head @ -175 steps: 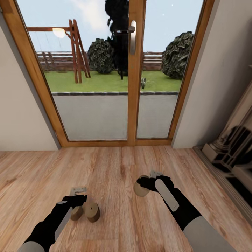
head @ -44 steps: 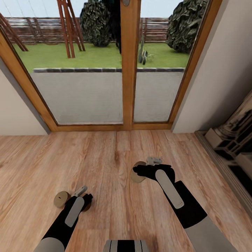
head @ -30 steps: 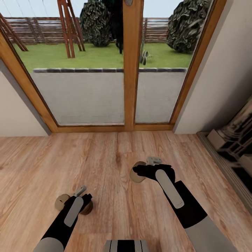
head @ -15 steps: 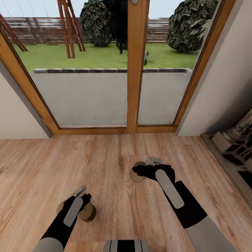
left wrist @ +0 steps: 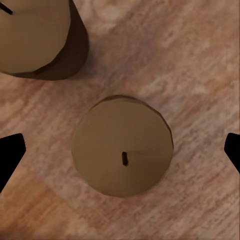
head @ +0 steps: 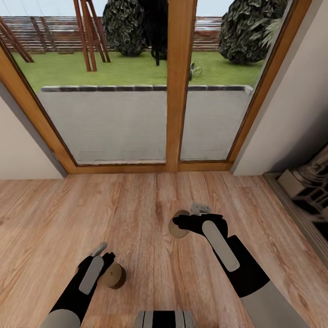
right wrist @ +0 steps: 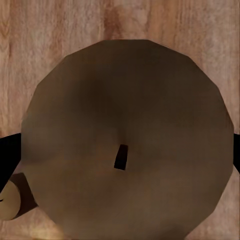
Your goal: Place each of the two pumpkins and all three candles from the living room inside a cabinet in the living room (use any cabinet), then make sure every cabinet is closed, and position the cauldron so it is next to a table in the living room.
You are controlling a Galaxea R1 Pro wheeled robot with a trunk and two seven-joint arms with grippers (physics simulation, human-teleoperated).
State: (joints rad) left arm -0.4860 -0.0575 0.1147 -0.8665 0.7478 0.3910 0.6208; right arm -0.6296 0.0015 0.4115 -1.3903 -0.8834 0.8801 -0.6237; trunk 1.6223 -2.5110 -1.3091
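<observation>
A glazed door [head: 175,82] with a warm wood frame stands at twelve o'clock above the grained plank floor [head: 136,214]. The right gripper [head: 182,226] is clamped on a stubby tan candle [head: 177,230], wick end facing its wrist camera. At seven o'clock the left gripper [head: 101,266] hangs spread over an upright brown candle [left wrist: 123,152]; a second candle [head: 114,276] stands just beside.

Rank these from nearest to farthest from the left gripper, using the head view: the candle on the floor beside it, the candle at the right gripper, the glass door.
1. Floor candle, right beside the left gripper.
2. Held candle, at the right gripper.
3. Glass door, ahead.
</observation>
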